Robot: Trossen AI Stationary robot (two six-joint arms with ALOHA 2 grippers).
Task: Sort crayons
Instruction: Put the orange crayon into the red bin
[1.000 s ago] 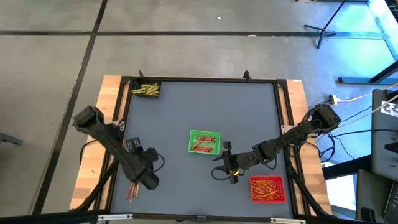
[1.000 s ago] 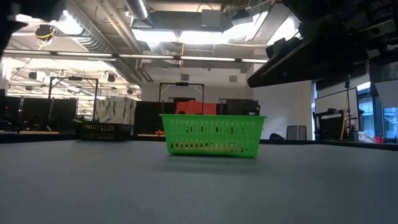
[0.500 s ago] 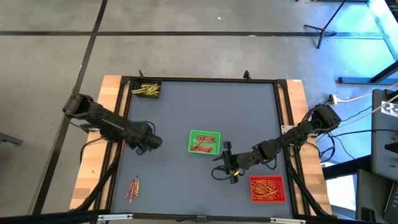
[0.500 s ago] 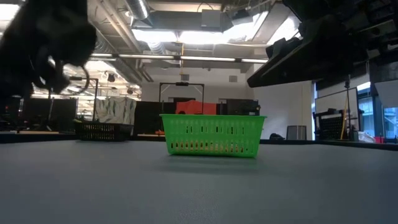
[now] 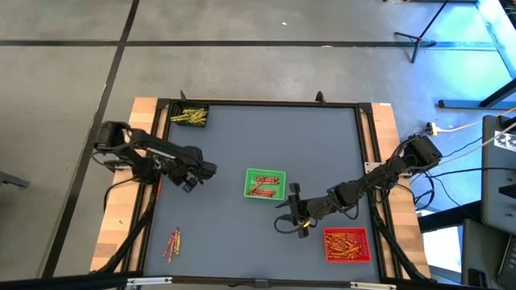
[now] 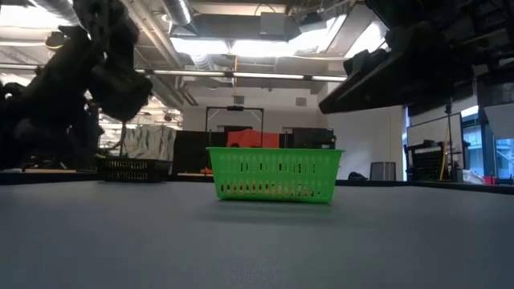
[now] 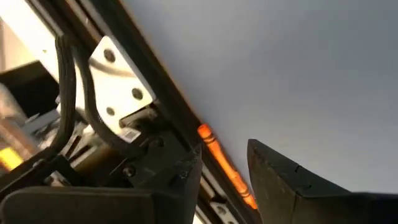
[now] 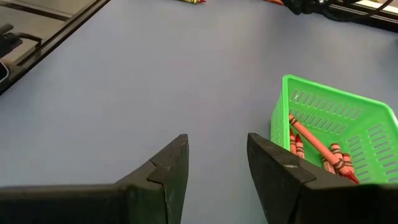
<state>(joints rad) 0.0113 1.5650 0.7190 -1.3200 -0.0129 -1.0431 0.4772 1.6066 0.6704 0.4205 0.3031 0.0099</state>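
Observation:
My left gripper (image 5: pixel 203 171) hangs above the table's left part, left of the green tray (image 5: pixel 264 184), and is part open and empty. It shows high up in the low view (image 6: pixel 112 72). The green tray holds a few red and orange crayons (image 8: pixel 317 149). My right gripper (image 5: pixel 292 219) is open and empty, low over the table just near-right of the green tray; its wrist view shows the gap (image 8: pixel 217 155). A red tray (image 5: pixel 347 245) holds orange crayons. Yellow-green crayons (image 5: pixel 189 116) lie at the far left corner, and a small red-orange pile (image 5: pixel 172 243) near the front left. My left gripper has nothing between its two fingers. In its wrist view an orange crayon slants across the gap, its upper end (image 7: pixel 205 134) sticking out past one fingertip (image 7: pixel 186 163), its lower end (image 7: pixel 247 196) by the other finger. It lies on the table by the left edge.
A black rail with a white bracket (image 7: pixel 118 81) runs along the table's left edge. The mat (image 5: pixel 266 137) between the far crayon pile and the green tray is bare. The right arm (image 6: pixel 418 56) fills the upper right of the low view.
My left gripper has moved down and away from the small crayon pile at the front left and swung toward the far edge. It has then gone a little right toward the green tray. In the low view it has come in at the upper left.

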